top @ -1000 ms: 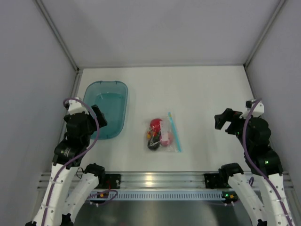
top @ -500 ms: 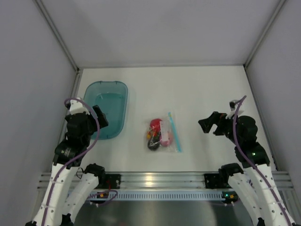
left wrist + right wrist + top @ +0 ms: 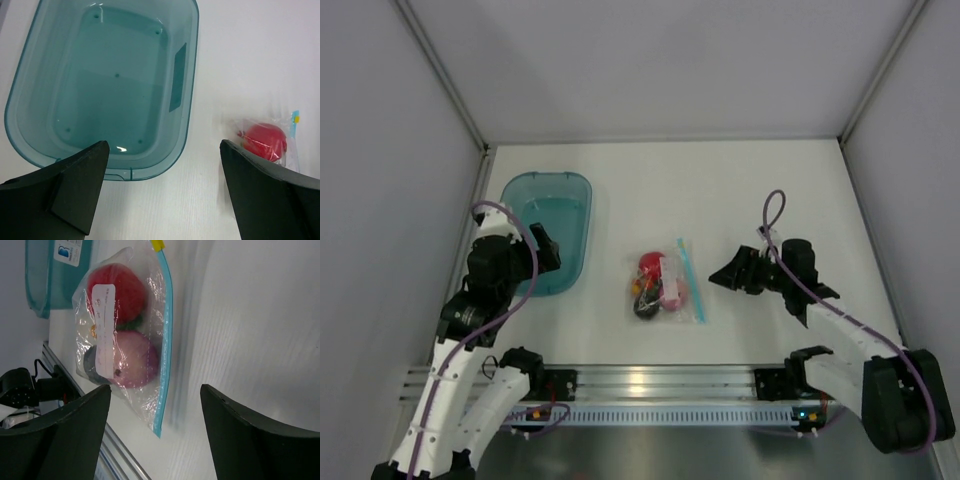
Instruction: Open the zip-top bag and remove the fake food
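Observation:
The zip-top bag (image 3: 667, 283) lies flat mid-table, its light blue zip strip (image 3: 690, 278) on its right edge, zipped shut as far as I can see. Inside are the fake food pieces: a red ball (image 3: 651, 265), a pink one (image 3: 674, 294) and a dark one (image 3: 645, 306). In the right wrist view the bag (image 3: 127, 335) lies just ahead, zip strip (image 3: 165, 335) nearest. My right gripper (image 3: 728, 274) is open, low, just right of the bag, touching nothing. My left gripper (image 3: 548, 252) is open and empty over the teal tub's near right corner; the bag shows in its view (image 3: 267, 140).
A translucent teal tub (image 3: 546, 230) sits at the left, empty (image 3: 107, 82). The aluminium rail (image 3: 650, 380) runs along the near table edge. Grey walls enclose the table on three sides.
My right arm has swung left and down towards the bag, from near the right wall to just beside the zip strip. My left gripper has shifted slightly right. The bag has not moved.

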Robot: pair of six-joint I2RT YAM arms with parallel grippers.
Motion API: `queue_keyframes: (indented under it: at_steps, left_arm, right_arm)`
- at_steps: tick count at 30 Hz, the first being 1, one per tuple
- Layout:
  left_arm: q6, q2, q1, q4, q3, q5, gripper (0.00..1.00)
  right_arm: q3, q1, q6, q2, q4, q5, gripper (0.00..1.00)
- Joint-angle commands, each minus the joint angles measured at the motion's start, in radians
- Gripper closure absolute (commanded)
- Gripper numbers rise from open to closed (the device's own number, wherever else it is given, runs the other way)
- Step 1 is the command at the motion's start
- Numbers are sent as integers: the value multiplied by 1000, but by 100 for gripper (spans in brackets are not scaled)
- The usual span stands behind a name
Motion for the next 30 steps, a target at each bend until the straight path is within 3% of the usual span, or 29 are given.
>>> queue_keyframes:
  at_steps: [1,9,18,20,23,26,30]
  left_arm:
    - [24,24,-4,69,-11,71,1]
    - [32,41,-7,76,-14,113,1]
    - [36,50,-18,79,-17,134,1]
    - [38,53,-18,79,-15,137,1]
    - [38,56,-20,79,-17,139,1]
    - [40,61,-21,80,-17,143,1]
    - [43,65,-21,80,-15,152,1]
  right_arm:
    - [-8,35,52,140,324,-69,27]
    - [52,171,93,563,709,-44,40]
    - [117,234,213,886,1021,-70,56]
    - [112,234,228,914,1102,-61,61]
    - [112,237,248,934,1145,-50,91]
    - [115,241,253,919,1147,-41,99]
    - [115,244,225,830,1075,-21,100]
